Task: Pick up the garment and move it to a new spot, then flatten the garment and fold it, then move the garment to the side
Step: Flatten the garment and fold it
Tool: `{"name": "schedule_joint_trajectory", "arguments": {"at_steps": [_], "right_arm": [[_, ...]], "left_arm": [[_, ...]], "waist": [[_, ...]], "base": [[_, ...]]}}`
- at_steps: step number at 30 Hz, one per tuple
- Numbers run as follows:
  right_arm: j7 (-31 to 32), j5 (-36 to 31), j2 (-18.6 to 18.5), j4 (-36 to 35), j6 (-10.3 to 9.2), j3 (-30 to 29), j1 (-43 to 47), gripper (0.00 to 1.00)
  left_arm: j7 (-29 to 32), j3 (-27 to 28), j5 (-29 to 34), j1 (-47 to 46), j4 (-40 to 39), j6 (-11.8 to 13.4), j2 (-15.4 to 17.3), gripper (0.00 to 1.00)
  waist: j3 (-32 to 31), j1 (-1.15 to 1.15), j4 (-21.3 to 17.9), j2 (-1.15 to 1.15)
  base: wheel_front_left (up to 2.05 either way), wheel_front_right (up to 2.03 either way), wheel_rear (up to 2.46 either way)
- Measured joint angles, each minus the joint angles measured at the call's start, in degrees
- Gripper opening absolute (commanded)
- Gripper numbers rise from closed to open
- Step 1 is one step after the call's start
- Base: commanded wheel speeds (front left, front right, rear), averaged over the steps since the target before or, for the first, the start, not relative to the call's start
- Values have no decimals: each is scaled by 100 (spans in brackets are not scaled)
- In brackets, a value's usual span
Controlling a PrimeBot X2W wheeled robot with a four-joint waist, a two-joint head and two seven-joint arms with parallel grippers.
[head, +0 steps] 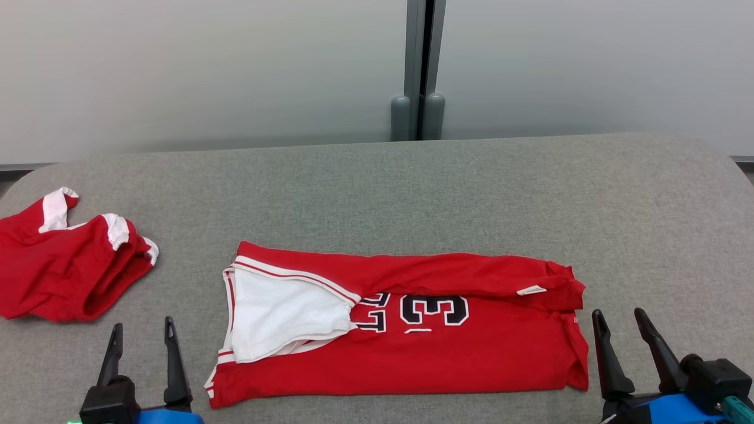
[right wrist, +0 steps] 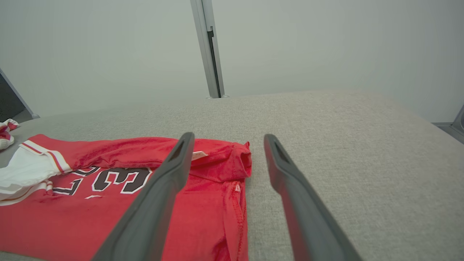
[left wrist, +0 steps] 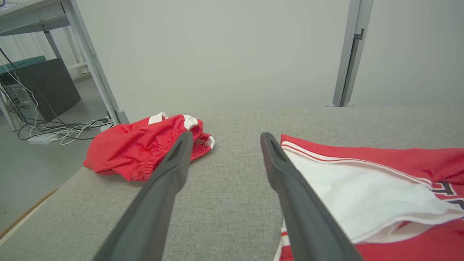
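The garment (head: 447, 353), a red jersey with white trim and dark numerals, lies folded lengthwise into a long band across the middle front of the grey table (head: 377, 188). Its white inner neck part (left wrist: 362, 195) faces left, and its hem end (right wrist: 232, 203) faces right. Just off the jersey's left end, my left gripper (head: 143, 331) is open and empty, its right finger (left wrist: 290, 188) beside the trim. At the right end my right gripper (head: 619, 321) hovers open too, with its left finger (right wrist: 163, 192) over the hem and nothing between the fingers.
A second red piece with white bands (head: 65, 265) lies bunched at the table's left edge, also seen bunched (left wrist: 145, 145) left of my left gripper. A grey post (head: 419, 70) stands behind the table. A desk frame and cables (left wrist: 54, 127) sit on the floor at left.
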Motion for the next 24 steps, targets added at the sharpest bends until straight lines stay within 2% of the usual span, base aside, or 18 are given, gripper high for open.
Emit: {"name": "schedule_joint_trajectory", "arguments": {"at_steps": [17, 24], "right_arm": [[0, 2, -2, 115, 0, 41, -35, 100], [0, 1, -181, 307, 0, 275, -600, 100]], "left_arm": [[1, -5, -47, 1, -1, 25, 0, 100], [0, 5, -57, -10, 1, 25, 13, 100]], "waist": [[10, 0, -17, 0], [95, 0, -32, 0]], "base": [[0, 0, 0], [0, 0, 0]]}}
